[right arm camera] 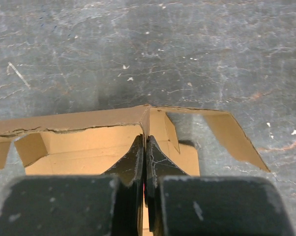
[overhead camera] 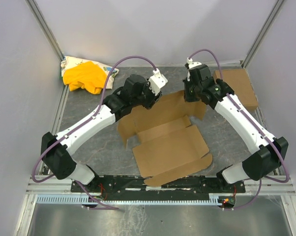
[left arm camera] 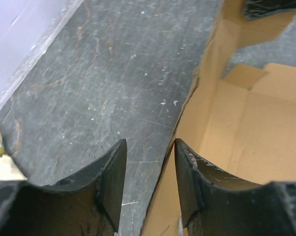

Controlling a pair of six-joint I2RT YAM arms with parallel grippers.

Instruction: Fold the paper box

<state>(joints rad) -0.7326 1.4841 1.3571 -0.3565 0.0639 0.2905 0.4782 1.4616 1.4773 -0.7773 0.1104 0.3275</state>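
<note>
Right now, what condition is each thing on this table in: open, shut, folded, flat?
paper box: half folded, far wall raised, near panels lying flat.
left gripper: open, at the edge of the raised wall.
right gripper: shut, tips at the box's raised far corner.
small cardboard box: fully folded, closed, far right.
yellow cloth: crumpled, far left corner.
</note>
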